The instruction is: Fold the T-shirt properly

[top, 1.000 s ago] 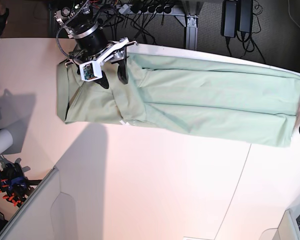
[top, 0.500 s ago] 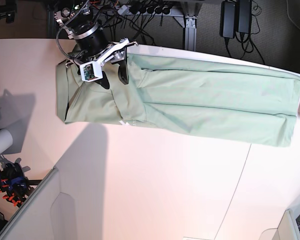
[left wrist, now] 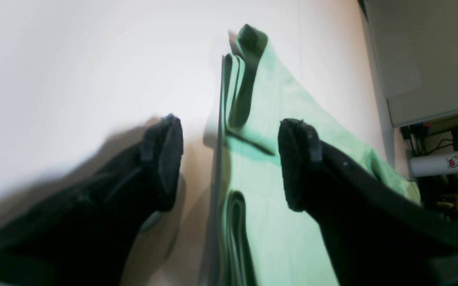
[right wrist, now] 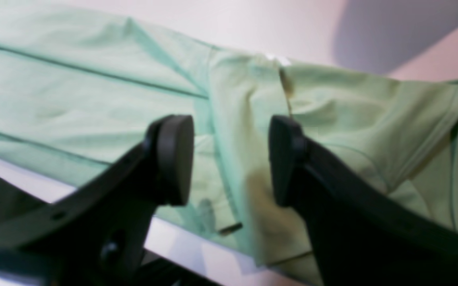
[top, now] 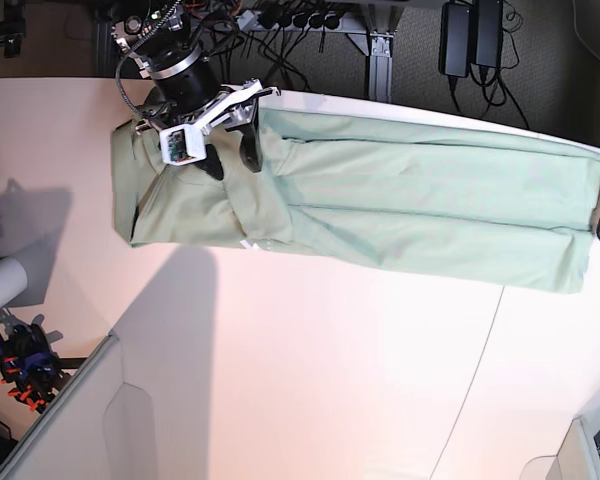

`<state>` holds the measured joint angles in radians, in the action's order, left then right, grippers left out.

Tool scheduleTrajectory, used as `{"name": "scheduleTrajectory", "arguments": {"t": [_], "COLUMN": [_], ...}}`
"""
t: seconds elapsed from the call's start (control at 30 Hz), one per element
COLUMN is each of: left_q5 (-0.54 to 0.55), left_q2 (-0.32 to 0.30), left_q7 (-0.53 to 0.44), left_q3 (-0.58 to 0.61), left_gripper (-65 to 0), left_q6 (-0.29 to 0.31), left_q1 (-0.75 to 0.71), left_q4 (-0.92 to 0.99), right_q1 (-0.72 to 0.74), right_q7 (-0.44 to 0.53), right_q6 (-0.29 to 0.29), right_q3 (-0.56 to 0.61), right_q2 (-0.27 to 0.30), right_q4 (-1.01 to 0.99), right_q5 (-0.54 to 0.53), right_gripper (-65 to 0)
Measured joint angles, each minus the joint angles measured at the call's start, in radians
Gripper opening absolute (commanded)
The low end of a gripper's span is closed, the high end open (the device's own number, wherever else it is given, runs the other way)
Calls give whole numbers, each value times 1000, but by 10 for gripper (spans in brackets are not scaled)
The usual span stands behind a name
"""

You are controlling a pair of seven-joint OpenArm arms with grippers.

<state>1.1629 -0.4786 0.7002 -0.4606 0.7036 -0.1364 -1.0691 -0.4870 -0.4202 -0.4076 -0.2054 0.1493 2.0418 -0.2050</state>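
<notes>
The shirt (top: 380,205) lies flat across the far side of the table (top: 310,370), folded into a long band. Over its collar end the right gripper (top: 230,155) hangs released, jaws spread, nothing held. At the shirt's hem end the left gripper (left wrist: 229,163) gapes too, straddling the layered edge without pinching it

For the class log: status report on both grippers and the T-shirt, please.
Left gripper open at hem. Right gripper open over collar end. T-shirt folded lengthwise, flat. Nothing obstructing.
</notes>
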Motion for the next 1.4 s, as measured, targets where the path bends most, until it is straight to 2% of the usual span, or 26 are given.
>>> {"name": "scheduleTrajectory", "arguments": {"t": [0.3,0.53,0.83,0.97,1.4], "left_q5": [-184,-228,-208,-186,-128], "left_q2": [2,3,-16,-26,19], "left_q7": [-41,-58,-31,-47,-7], "left_q3": [14,142,119,113,110], "left_gripper": [-240,-240,-240,-240,-242], "left_q6": [-12,-10,-10,-6,5], "left_q1": [145,171,141,98,66], "left_q4": [8,7,6,2,-6], "right_q1": [2,2,2,2,2], "right_q7": [0,0,0,0,0], "right_q6": [0,0,0,0,0], "right_q3": [0,0,0,0,0], "right_q2": [-8,-8,-8,-8,-8], "right_q4": [0,0,0,0,0], "right_q5": [-4,-4,-4,-4,-4], "right_gripper": [-342,-342,-342,-342,-342]}}
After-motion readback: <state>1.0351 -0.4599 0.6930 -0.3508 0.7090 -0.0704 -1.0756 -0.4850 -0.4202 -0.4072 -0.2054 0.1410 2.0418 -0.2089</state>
